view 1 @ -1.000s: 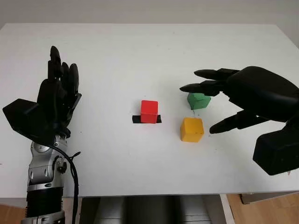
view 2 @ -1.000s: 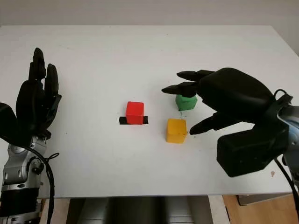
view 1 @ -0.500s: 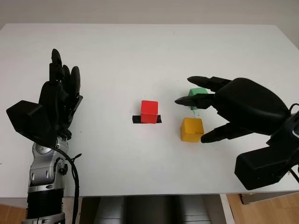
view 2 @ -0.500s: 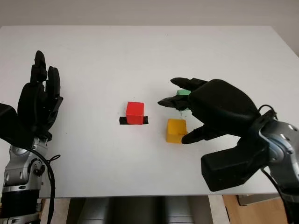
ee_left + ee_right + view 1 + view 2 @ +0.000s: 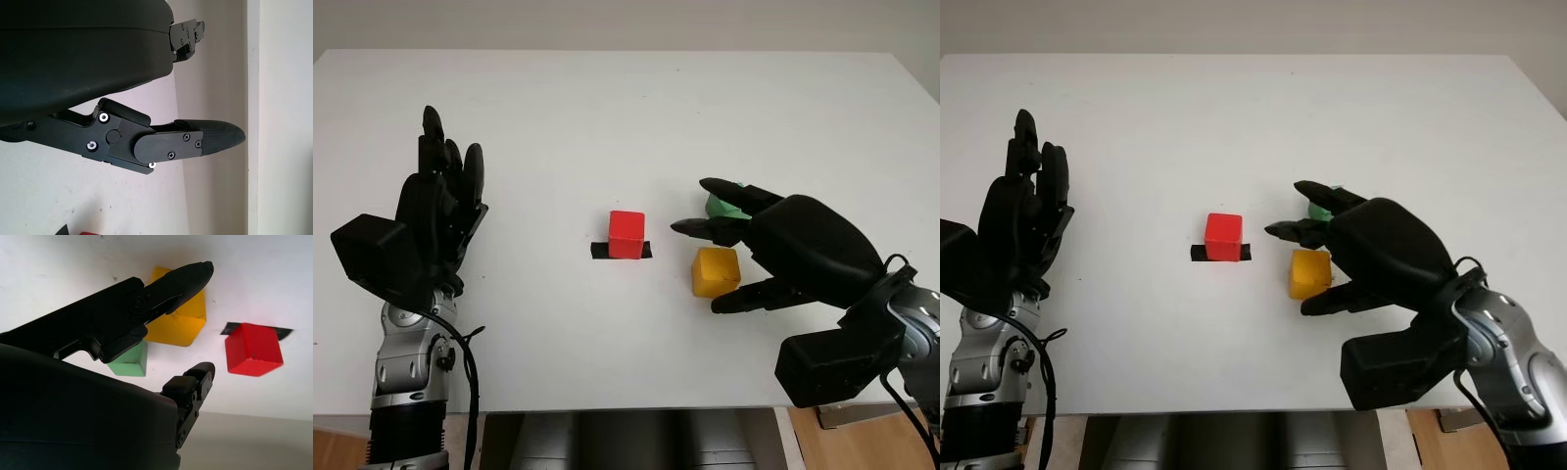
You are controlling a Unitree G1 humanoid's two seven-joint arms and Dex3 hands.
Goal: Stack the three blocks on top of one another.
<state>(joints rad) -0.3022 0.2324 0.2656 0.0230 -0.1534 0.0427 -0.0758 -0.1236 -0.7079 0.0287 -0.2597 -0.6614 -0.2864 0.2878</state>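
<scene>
A white tabletop (image 5: 607, 117) carries a red block (image 5: 626, 234) on black tape (image 5: 599, 251) at centre. The yellow block (image 5: 715, 271) lies at 3 o'clock, the green block (image 5: 721, 208) just behind. The right hand (image 5: 773, 245), open, hovers around them; the left hand (image 5: 435, 211), open, at 9 o'clock.
</scene>
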